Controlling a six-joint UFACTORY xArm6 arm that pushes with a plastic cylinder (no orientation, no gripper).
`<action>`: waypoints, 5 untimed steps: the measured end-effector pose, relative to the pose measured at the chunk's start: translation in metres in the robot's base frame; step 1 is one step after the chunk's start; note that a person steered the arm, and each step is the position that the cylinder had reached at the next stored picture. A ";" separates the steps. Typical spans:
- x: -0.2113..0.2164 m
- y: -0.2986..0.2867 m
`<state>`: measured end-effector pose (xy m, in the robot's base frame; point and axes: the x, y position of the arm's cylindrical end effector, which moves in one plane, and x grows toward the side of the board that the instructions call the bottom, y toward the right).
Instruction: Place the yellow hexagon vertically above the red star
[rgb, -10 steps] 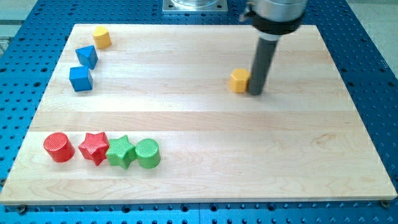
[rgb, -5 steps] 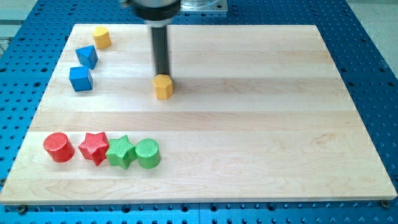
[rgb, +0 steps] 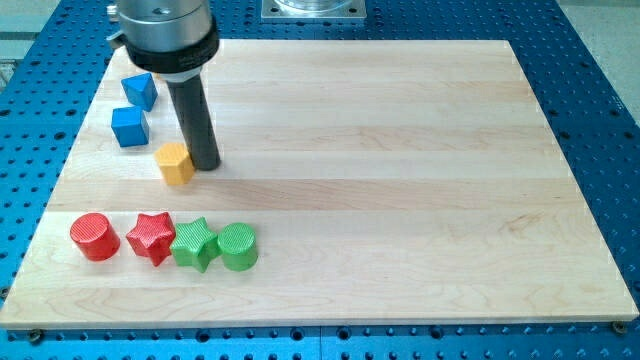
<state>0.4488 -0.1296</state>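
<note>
The yellow hexagon (rgb: 176, 163) lies on the wooden board at the view's left, above and slightly right of the red star (rgb: 151, 237). My tip (rgb: 204, 164) stands right against the hexagon's right side. The rod rises up and to the left, and the arm's body hides the board's top left corner. The red star is second in a row along the view's bottom left.
A red cylinder (rgb: 94, 237), a green star (rgb: 194, 243) and a green cylinder (rgb: 238, 246) share the row with the red star. Two blue blocks (rgb: 130, 127) (rgb: 139, 91) sit above left of the hexagon. Another yellow block seen earlier is hidden behind the arm.
The yellow hexagon has been pushed from the board's middle right to the left and downward. My tip moved left with it and the arm now covers the top left yellow block.
</note>
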 end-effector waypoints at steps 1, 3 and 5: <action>0.022 -0.021; 0.014 -0.001; -0.009 -0.066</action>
